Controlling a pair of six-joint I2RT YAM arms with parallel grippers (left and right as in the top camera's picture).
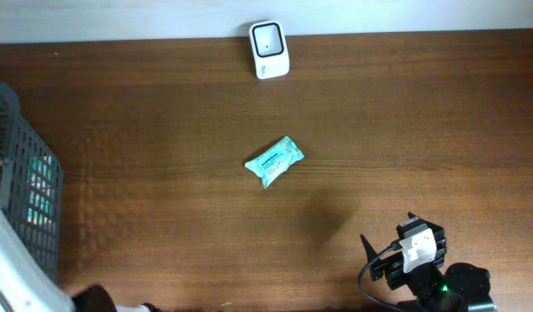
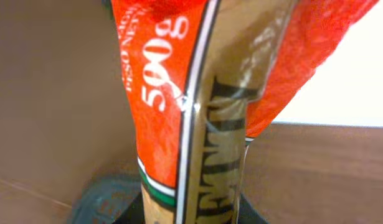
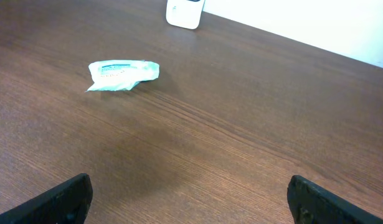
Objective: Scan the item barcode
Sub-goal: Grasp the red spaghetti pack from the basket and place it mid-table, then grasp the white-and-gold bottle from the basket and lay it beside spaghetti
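Note:
An orange-red packet (image 2: pixel 160 93) printed "500g", with a gold panel and a green and white stripe, fills the left wrist view. My left gripper (image 2: pixel 191 213) is shut on its lower end, dark jaws on either side. In the overhead view that gripper is hidden at the left edge by the basket. The white barcode scanner (image 1: pixel 269 49) stands at the table's far edge, also seen as the scanner (image 3: pixel 185 12) in the right wrist view. My right gripper (image 3: pixel 191 199) is open and empty over bare wood at the near right (image 1: pixel 389 232).
A small teal packet (image 1: pixel 274 161) lies at mid-table, up and to the left of the right gripper (image 3: pixel 122 71). A grey mesh basket (image 1: pixel 32 195) stands at the left edge, with a white arm link (image 1: pixel 15 264) beside it.

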